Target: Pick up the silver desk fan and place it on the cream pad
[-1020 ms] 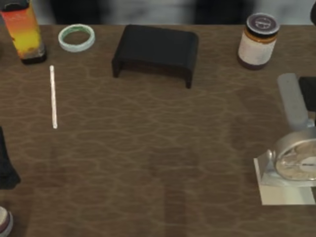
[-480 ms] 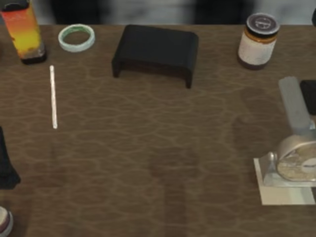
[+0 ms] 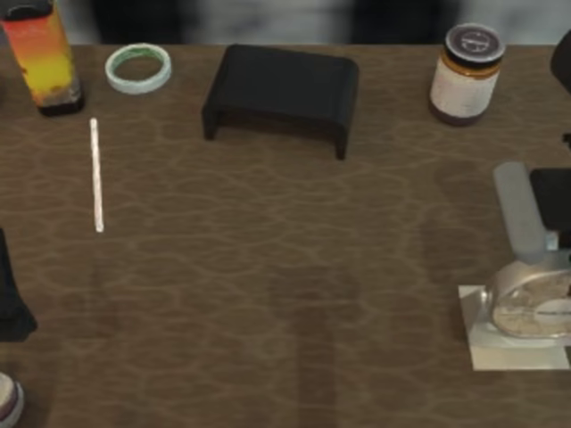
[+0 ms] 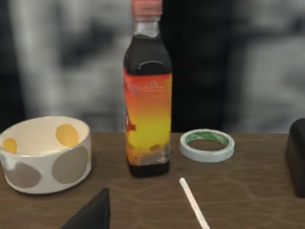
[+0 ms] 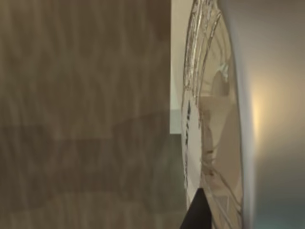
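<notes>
With the fan over the pad at the right edge, my right pincer, whose grip I cannot tell, must next let go cleanly.

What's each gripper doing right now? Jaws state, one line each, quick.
Left gripper: parked at the table's left edge, holding nothing; jaws cannot be told.
Right gripper: at the silver desk fan over the cream pad; jaws cannot be told.

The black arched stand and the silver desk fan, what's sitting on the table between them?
Nothing: the top view shows only bare tabletop between the black arched stand and the silver desk fan, which is over the cream pad.
</notes>
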`<action>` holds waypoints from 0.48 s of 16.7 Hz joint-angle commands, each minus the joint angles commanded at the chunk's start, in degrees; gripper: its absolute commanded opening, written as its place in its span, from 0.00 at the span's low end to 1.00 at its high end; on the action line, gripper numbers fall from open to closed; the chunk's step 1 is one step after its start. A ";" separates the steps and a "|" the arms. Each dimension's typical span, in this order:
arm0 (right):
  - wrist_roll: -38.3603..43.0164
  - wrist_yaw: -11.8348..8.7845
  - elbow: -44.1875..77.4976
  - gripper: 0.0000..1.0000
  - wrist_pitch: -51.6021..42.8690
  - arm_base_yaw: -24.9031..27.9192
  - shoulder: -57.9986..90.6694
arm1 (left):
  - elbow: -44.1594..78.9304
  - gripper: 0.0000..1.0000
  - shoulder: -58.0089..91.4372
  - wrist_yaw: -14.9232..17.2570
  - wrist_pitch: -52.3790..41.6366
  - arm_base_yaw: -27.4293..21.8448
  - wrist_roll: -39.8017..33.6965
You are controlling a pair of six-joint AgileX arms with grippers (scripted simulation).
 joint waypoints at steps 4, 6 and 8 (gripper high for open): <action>0.00 0.00 0.00 0.30 0.00 0.00 0.00 | 0.00 1.00 0.00 0.00 0.00 0.00 0.00; 0.00 0.00 0.00 0.45 0.00 0.00 0.00 | 0.00 1.00 0.00 0.00 0.00 0.00 0.00; 0.00 0.00 0.00 0.60 0.00 0.00 0.00 | 0.00 1.00 0.00 0.00 0.00 0.00 0.00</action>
